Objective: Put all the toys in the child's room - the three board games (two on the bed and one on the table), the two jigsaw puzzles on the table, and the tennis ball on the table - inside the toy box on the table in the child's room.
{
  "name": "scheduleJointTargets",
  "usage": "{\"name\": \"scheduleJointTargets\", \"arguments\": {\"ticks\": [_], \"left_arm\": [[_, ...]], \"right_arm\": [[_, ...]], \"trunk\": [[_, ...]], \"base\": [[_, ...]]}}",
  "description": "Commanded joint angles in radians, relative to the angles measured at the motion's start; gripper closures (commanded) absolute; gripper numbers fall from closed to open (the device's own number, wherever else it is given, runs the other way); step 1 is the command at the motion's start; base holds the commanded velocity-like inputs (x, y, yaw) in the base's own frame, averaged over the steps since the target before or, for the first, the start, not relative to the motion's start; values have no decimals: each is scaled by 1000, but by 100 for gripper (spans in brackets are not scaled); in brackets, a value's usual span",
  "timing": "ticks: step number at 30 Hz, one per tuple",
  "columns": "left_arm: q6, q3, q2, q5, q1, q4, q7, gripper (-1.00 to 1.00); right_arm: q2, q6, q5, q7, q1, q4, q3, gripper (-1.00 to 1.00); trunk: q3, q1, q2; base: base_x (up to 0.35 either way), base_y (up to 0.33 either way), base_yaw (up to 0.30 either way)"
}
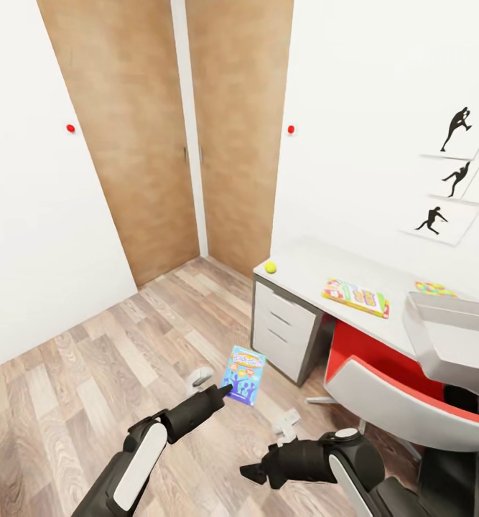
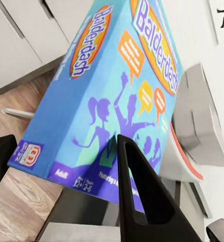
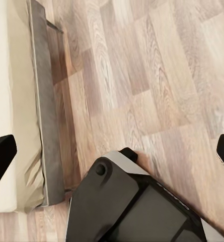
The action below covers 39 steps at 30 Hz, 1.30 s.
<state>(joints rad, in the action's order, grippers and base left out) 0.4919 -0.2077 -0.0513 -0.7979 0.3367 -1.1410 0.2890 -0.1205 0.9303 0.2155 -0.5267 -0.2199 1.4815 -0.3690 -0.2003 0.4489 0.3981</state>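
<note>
Biggest worry here: the left gripper (image 1: 223, 391) only has the blue board game (image 1: 244, 373) pinched by one short edge, so the whole box hangs out past the fingers (image 2: 137, 191). A quick swing toward the desk (image 1: 304, 262) could let it pivot or slip out, and I'd guess the red-and-grey chair (image 1: 383, 388) sitting right in the way could clip it too.

The game is up in the air over the wood floor (image 1: 88, 373), just in front of the desk drawers (image 1: 282, 327). Its long axis runs away from the gripper, front cover facing up toward the head camera, slightly tilted.

Right gripper (image 1: 252, 474) is spread open and empty, hanging low over the floor. The grey toy box (image 1: 451, 337) is on the desk to the right, with the tennis ball (image 1: 270, 267) at the corner of the desk.
</note>
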Motion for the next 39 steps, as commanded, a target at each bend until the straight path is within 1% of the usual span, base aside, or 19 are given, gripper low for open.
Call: {"name": "scheduleJointTargets", "arguments": {"ticks": [1, 6, 7, 8, 9, 13, 14, 17, 21, 22, 23, 24, 25, 29, 33, 36, 37, 38, 39], "left_arm": [[7, 1, 0, -10, 1, -1, 1, 100], [7, 2, 0, -11, 1, -4, 3, 100], [7, 2, 1, -11, 1, -4, 4, 100], [7, 2, 1, -11, 1, -4, 4, 100], [7, 2, 1, -11, 1, -4, 4, 100], [7, 2, -1, -12, 1, -10, 4, 100], [8, 1, -3, -11, 6, -18, 3, 100], [9, -1, -7, -11, 19, -24, 0, 100], [10, -3, -11, -10, 42, -26, -6, 100], [11, -3, -13, -10, 49, -27, -8, 100], [11, -3, -13, -10, 51, -27, -8, 100], [11, -3, -13, -10, 51, -27, -8, 100], [11, -1, -14, -9, 59, -28, -9, 100], [11, 0, -14, -9, 71, -29, -9, 100], [18, 0, -14, -11, 112, -37, -8, 100], [22, 0, -15, -11, 143, -52, -7, 100], [22, 0, -15, -11, 143, -52, -7, 100], [26, -1, -16, -12, 159, -63, -7, 100], [30, -1, -16, -12, 165, -67, -7, 100]], "right_arm": [[-2, 5, 3, 1, -1, 5, 2, -100], [-10, 15, 5, 0, -4, 49, 23, -100], [-11, 21, 6, 0, -5, 59, 35, -100], [-13, 37, 7, 0, -5, 75, 62, -100], [-14, 47, 7, 0, -5, 82, 75, -100], [-18, 72, 7, -1, -15, 105, 113, -100], [-29, 82, 7, -1, -48, 116, 161, -100], [-47, 97, 7, -1, -106, 121, 244, -100], [-67, 117, 7, -3, -163, 124, 375, -100], [-74, 117, 8, -4, -176, 125, 428, -100], [-76, 117, 8, -5, -181, 126, 447, -100], [-76, 117, 8, -5, -181, 126, 447, -100], [-82, 117, 9, -7, -191, 127, 491, -100], [-84, 117, 9, -8, -195, 127, 507, -100], [-91, 117, 8, -8, -206, 127, 523, -100], [-114, 117, 9, -9, -227, 128, 537, -100], [-114, 117, 9, -9, -227, 128, 537, -100], [-136, 117, 13, -10, -239, 129, 547, -100], [-145, 117, 15, -11, -243, 128, 551, -100]], "trunk": [[-2, 1, 2], [-2, 1, 2], [-2, 1, 2], [-2, 1, 2], [-2, 1, 2], [-2, 1, 2], [-2, 1, 2], [-2, 1, 2], [-2, 1, 2], [-2, 1, 2], [-2, 1, 2], [-2, 1, 2], [-2, 1, 2], [-2, 1, 2], [-2, 1, 2], [-2, 1, 2], [-2, 1, 2], [-2, 1, 2], [-2, 1, 2]], "base": [[294, 210, 0], [261, 239, 0], [219, 267, 0], [201, 277, 0], [194, 272, 0], [138, 191, 0], [50, 69, 0], [33, 45, 0], [15, 21, 0], [7, 9, 0], [5, 7, 0], [5, 7, 0], [2, 3, 0], [1, 2, 0], [0, 0, 0], [0, 0, 0], [0, 0, 0], [0, 0, -18], [0, 0, -35]]}}
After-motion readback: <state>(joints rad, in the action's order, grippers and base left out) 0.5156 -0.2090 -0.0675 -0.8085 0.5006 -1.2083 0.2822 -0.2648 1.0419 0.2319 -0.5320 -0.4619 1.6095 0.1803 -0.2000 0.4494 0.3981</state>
